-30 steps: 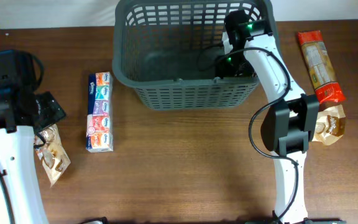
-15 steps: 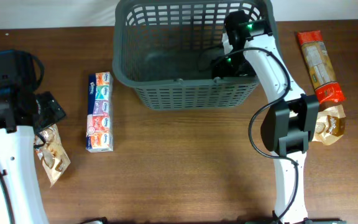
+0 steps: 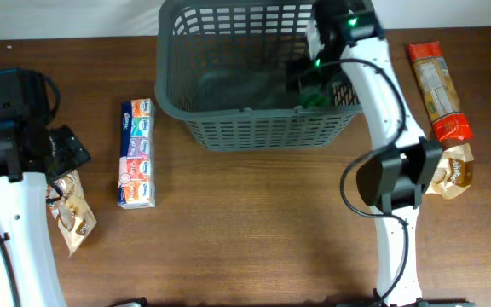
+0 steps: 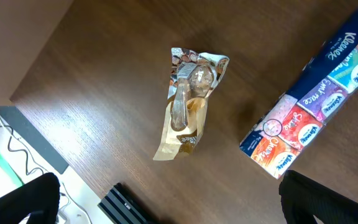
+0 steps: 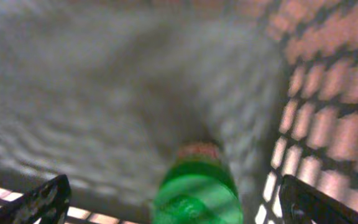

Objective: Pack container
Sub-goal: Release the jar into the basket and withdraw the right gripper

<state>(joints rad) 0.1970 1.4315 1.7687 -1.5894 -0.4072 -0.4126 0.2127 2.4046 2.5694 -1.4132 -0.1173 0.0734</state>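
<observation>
- Container [image 3: 262, 130], a dark grey lattice basket, stands at the middle of the table's [image 3: 254, 222] far edge.
- Right gripper [image 3: 308, 78] is inside it, by its right wall, with the fingers spread wide and nothing in them.
- Green bottle-like thing [image 5: 197, 190], blurred and with a reddish end, lies on the basket floor close to the lattice wall, clear of both fingers.
- Left gripper [image 4: 176, 199] hangs near the table's left edge, fingers wide apart and empty, above a crumpled snack packet [image 4: 188, 106].
- Tissue multipack [image 4: 316, 112] lies near that packet, not touching it.

"Kleenex" in script, repeated on the colourful packets of the tissue multipack [image 4: 309, 106].
</observation>
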